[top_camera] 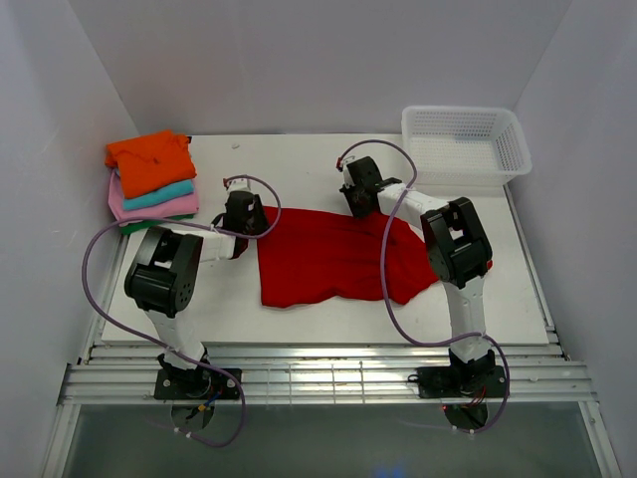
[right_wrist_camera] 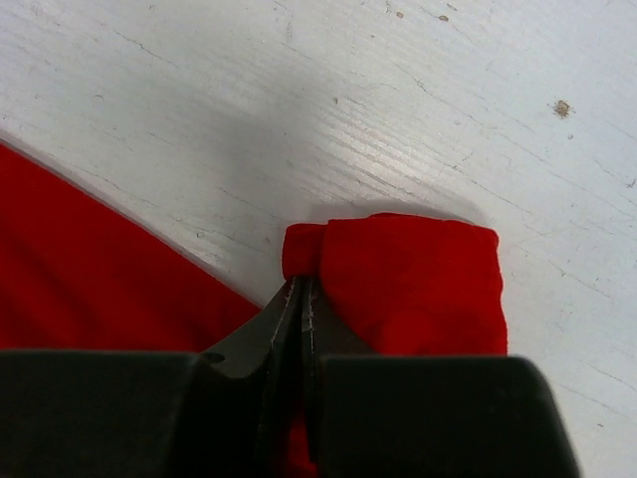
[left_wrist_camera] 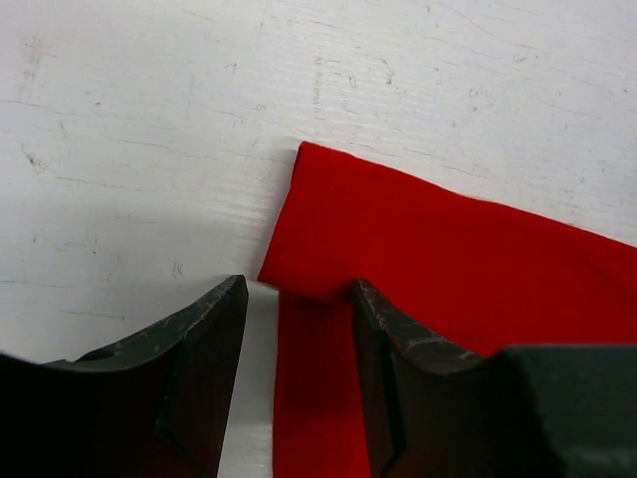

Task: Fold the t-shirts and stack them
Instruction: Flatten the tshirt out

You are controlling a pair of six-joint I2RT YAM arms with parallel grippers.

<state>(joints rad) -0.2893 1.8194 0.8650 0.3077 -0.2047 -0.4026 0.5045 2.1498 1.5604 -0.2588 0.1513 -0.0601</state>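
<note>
- Top external view: the red t-shirt (top_camera: 328, 264) was seen at the centre of the frame, spread loosely on the table (top_camera: 239, 309) and not yet folded compactly.
- Left wrist view: the left gripper (left_wrist_camera: 299, 329) was found released. Its jaws were parted astride the shirt's corner, with nothing pinched.
- Right wrist view: the right gripper (right_wrist_camera: 302, 299) was clenched on a bunched fold of the red cloth at the shirt's far edge.
- Farther off, at upper left, four tees were stacked folded: orange (top_camera: 149, 159) on top, then teal (top_camera: 159, 194), pink (top_camera: 164, 207) and dark green (top_camera: 134, 227).
- At upper right, no cloth was visible in the white mesh basket (top_camera: 518, 149).
- Folding and stacking the red shirt was judged to be all that was left.
</note>
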